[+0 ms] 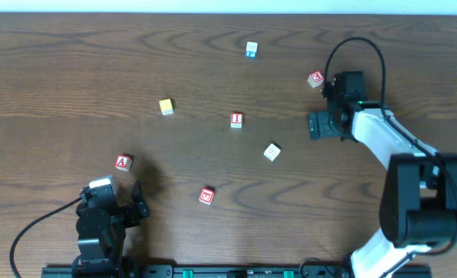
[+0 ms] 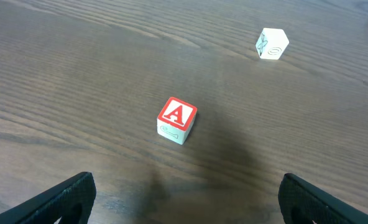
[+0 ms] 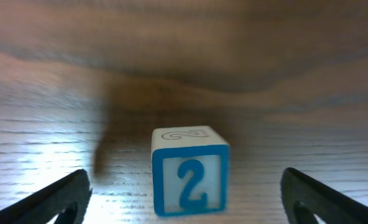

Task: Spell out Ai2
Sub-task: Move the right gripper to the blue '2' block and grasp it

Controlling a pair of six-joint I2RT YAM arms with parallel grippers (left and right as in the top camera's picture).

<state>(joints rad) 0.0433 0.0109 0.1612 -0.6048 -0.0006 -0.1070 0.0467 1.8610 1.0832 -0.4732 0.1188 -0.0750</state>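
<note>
The red "A" cube (image 1: 123,162) lies at the front left, and in the left wrist view (image 2: 177,118) it sits a little ahead of my open, empty left gripper (image 2: 187,183) (image 1: 137,204). The red "I" cube (image 1: 237,120) lies mid-table. The blue "2" cube (image 3: 190,177) stands between the open jaws of my right gripper (image 3: 185,186), untouched, with the "2" facing the camera and its top white. In the overhead view it is hidden under the right gripper (image 1: 313,126).
A teal-marked cube (image 1: 251,49) lies at the back. A red-marked cube (image 1: 315,79) sits just behind the right arm. A yellow cube (image 1: 166,106) is left of the "I". Another red-marked cube (image 1: 206,196) lies at the front middle. A white cube (image 2: 271,43) shows in the left wrist view.
</note>
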